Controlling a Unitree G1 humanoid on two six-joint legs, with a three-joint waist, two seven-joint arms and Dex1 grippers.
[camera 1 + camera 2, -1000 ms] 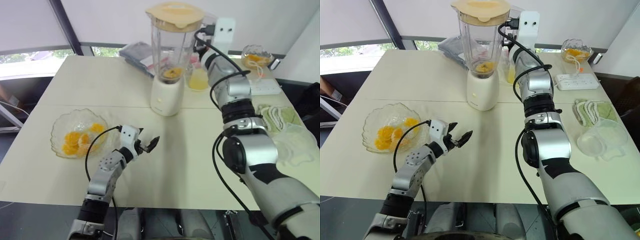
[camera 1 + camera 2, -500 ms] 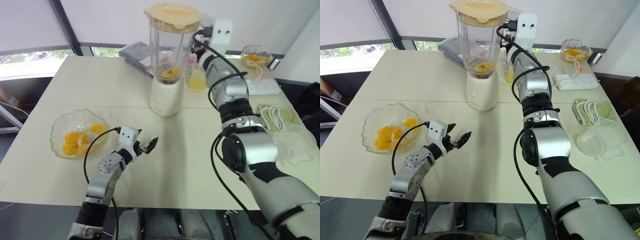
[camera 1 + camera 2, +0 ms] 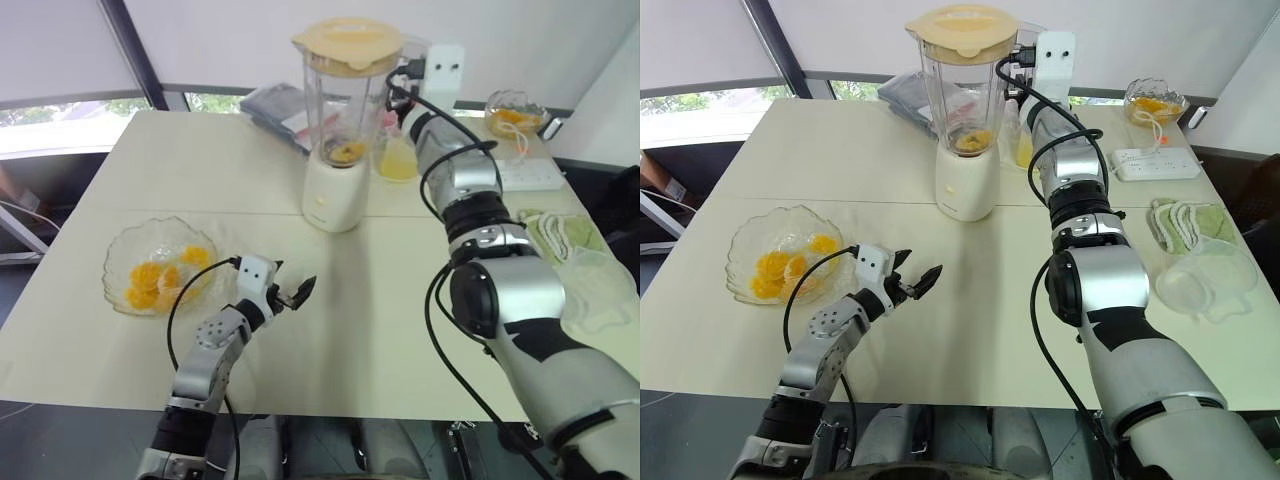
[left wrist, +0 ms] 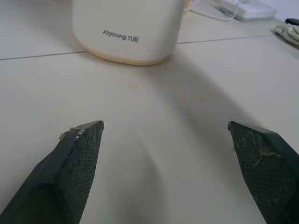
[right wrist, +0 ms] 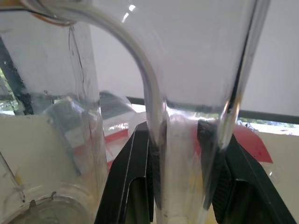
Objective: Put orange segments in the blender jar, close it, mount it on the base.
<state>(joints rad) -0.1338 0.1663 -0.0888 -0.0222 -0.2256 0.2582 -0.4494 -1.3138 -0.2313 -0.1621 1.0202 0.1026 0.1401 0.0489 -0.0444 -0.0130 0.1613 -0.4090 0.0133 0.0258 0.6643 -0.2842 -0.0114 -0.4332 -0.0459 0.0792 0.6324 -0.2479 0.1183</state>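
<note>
Blender jar (image 3: 346,100) on base (image 3: 331,195), handle clenched by right gripper (image 5: 180,177); juice cup (image 3: 397,160) behind; left gripper (image 3: 913,283) released.

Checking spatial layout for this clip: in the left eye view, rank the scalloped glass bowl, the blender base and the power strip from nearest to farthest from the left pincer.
1. Scalloped glass bowl, just to the left pincer's left.
2. Base, farther back at table centre, carrying the blender jar.
3. Power strip, far back right.
</note>
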